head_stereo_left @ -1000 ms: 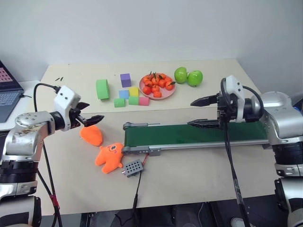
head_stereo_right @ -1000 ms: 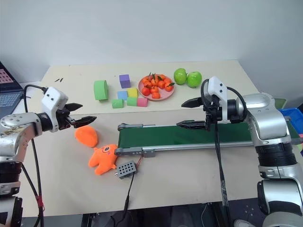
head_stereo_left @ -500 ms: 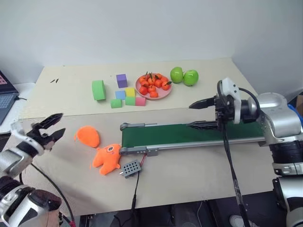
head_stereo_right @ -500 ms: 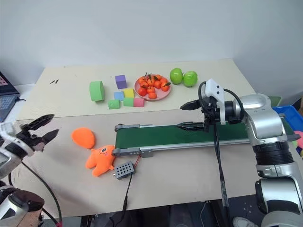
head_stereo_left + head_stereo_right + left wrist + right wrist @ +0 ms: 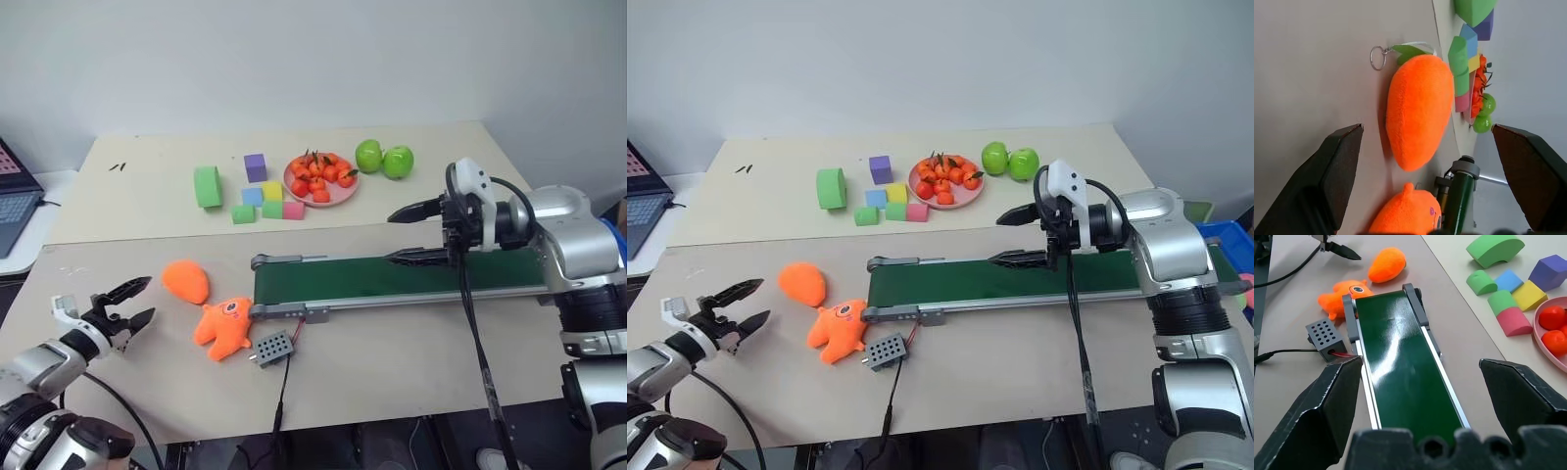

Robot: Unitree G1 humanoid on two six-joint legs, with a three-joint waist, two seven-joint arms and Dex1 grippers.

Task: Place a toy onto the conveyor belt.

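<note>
The toy (image 5: 186, 281), a smooth orange carrot-shaped plush with a green tag and a key ring, lies on the table just left of the conveyor belt's (image 5: 411, 274) near end. In the left wrist view the toy (image 5: 1418, 115) lies ahead between the two fingers, apart from both. My left gripper (image 5: 147, 299) hangs open, low over the table, to the left of the toy and empty. My right gripper (image 5: 392, 238) is open above the middle of the belt (image 5: 1400, 367), holding nothing.
An orange star-shaped plush (image 5: 223, 325) lies against the belt's end, next to the wired grey box (image 5: 273, 345). Behind the belt are foam blocks (image 5: 263, 196), a pink plate of small fruit (image 5: 321, 181) and two green apples (image 5: 384, 159). A laptop (image 5: 15, 196) sits at the far left.
My left gripper has dropped away from just above the toy to a low spot nearer the table's front left, still open. The right gripper has stayed in place. The camera shifted slightly.
</note>
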